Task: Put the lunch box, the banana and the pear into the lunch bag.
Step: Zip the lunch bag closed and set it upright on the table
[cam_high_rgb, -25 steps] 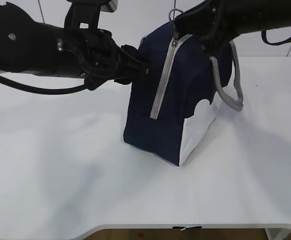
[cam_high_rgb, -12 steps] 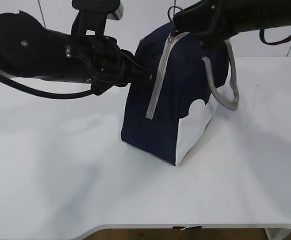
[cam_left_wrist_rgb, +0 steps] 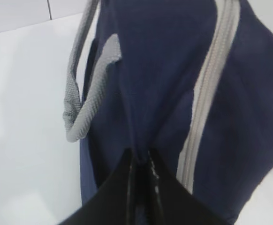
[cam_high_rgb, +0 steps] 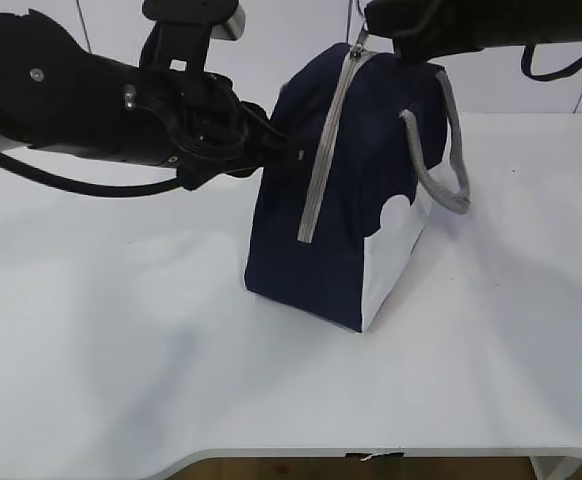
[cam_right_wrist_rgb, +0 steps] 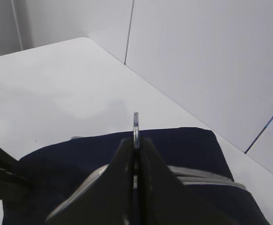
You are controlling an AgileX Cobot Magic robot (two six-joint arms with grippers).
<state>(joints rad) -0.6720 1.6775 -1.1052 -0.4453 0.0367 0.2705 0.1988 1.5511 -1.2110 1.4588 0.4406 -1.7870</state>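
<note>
Navy fabric lunch bag (cam_high_rgb: pixel 356 190) upright on white table (cam_high_rgb: pixel 121 350), left gripper (cam_left_wrist_rgb: pixel 141 161) pinching its side cloth, right gripper (cam_right_wrist_rgb: pixel 135 140) clamped on the zipper ring (cam_right_wrist_rgb: pixel 136 125) at top.

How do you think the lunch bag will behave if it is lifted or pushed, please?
The lunch bag is probably floppy: the left end effector pinches a fold of its fabric. It looks tall on a narrow base, so a sideways push may tip it. Its grey handle hangs loose and would likely swing.
</note>
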